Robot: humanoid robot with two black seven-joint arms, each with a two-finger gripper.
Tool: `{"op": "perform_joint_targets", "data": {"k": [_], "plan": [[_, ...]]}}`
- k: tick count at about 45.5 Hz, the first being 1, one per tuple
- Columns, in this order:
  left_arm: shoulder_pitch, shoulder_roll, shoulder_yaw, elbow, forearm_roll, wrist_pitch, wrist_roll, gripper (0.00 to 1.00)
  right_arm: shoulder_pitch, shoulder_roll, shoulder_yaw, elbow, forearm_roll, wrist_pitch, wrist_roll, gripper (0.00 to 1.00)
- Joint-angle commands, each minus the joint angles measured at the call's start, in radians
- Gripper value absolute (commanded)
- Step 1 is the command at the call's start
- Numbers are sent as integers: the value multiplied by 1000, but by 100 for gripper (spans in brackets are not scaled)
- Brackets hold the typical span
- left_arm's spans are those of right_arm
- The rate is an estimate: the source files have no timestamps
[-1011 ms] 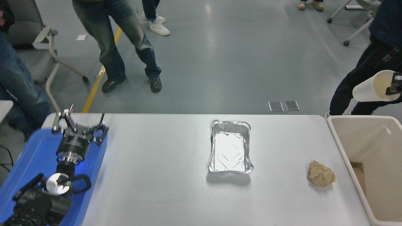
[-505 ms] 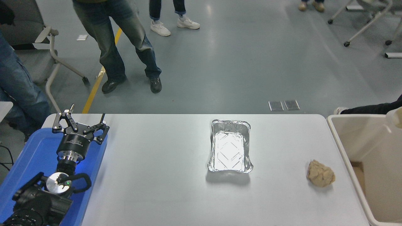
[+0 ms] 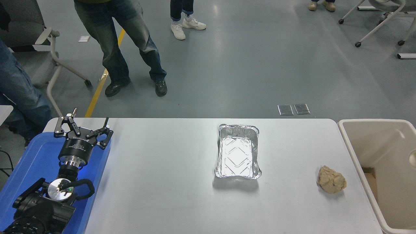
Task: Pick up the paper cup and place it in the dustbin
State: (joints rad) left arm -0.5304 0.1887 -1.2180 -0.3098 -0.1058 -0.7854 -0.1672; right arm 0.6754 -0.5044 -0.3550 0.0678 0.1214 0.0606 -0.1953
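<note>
While the right arm is nowhere in the head view, we see the left pincer [image 3: 83, 127] parked at the desk's far left corner, hanging over the blue tray [image 3: 35, 162] there. Its fingers [image 3: 66, 125] are spread wide, released, holding nothing and touching nothing that we can make out.

The dustbin [image 3: 357, 152] stands just off the desk's right edge, its rounded rim close against that edge. Inside it, at the picture's right border, we see a small pale round shape [image 3: 412, 159] low against the bin's wall; it may be the paper cup, but we cannot tell for sure. A brown piece lies on the bin's floor near its left wall.

On the desk [image 3: 162, 182] itself, a foil tray [image 3: 238, 151] sits right of the middle, toward the far edge. A crumpled tan paper ball [image 3: 331, 179] lies near the right edge, close to the dustbin but apart from it.

Beyond the far edge, people's legs [image 3: 130, 48] stand on the grey floor.
</note>
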Motion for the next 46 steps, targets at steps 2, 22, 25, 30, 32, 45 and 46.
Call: {"op": "perform_joint_targets", "data": {"k": [2, 22, 25, 30, 32, 45, 46], "plan": [[0, 0, 0, 0, 0, 0, 0, 99, -23, 12, 16, -8, 32, -16, -13, 0], [0, 0, 0, 0, 0, 0, 0, 99, -54, 9, 14, -5, 34, -15, 30, 100], [0, 0, 0, 0, 0, 0, 0, 99, -56, 10, 14, -3, 34, -16, 34, 100], [0, 0, 0, 0, 0, 0, 0, 99, -56, 10, 7, -3, 34, -13, 40, 100], [0, 0, 0, 0, 0, 0, 0, 99, -51, 9, 4, -3, 32, -12, 50, 100], [0, 0, 0, 0, 1, 0, 0, 99, 214, -14, -255, 111, -98, -1, 163, 100], [0, 0, 0, 0, 1, 0, 0, 99, 249, -26, -292, 137, -103, -1, 172, 100]]}}
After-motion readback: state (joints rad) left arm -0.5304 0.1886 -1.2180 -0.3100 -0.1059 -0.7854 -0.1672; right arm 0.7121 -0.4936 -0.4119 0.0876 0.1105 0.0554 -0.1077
